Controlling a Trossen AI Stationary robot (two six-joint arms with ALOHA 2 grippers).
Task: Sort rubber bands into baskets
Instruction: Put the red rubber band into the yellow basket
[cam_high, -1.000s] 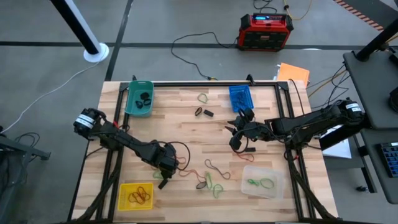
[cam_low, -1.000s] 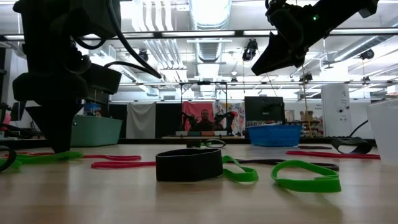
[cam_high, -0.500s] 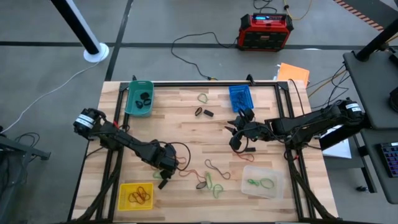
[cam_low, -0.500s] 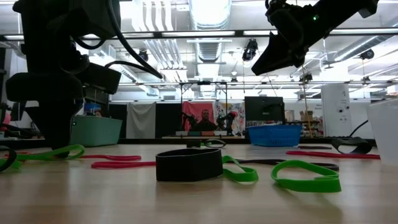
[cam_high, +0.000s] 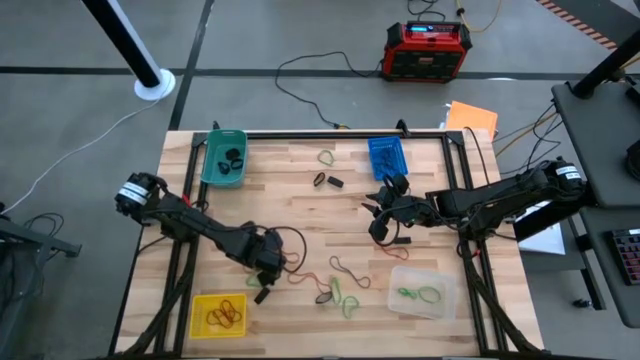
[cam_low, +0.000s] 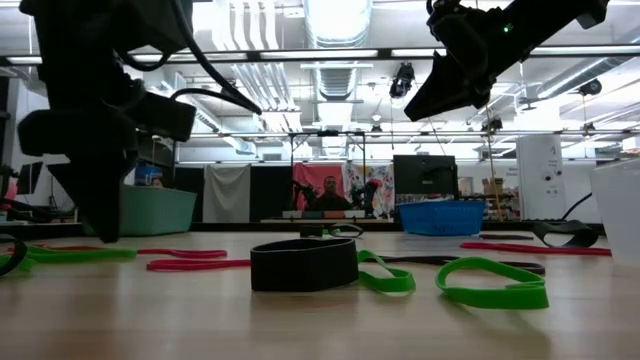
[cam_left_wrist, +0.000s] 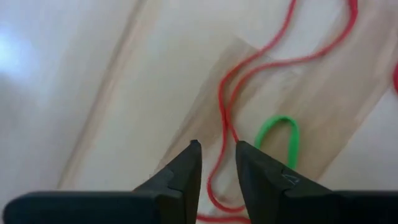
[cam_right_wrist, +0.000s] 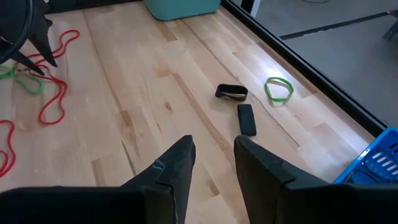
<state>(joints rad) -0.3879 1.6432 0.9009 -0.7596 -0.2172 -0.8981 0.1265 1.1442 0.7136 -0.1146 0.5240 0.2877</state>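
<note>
Several rubber bands (cam_high: 345, 270) loose mid-bench. Left fingers (cam_left_wrist: 214, 163) nearly closed, empty, over red band (cam_left_wrist: 227, 109); green band (cam_left_wrist: 280, 137) adjacent, risk grabbing both. Right fingers (cam_right_wrist: 211, 158) slightly parted, empty, idle.

Four baskets sit on the table (cam_high: 300, 200): one (cam_high: 224, 157) at the far left corner, one (cam_high: 386, 156) far right of centre, one (cam_high: 219, 314) near left, one (cam_high: 421, 290) near right. Loose rubber bands (cam_high: 338, 284) lie between the near baskets, others (cam_high: 327, 180) between the far ones. A box (cam_high: 426, 50) stands on the floor beyond.
</note>
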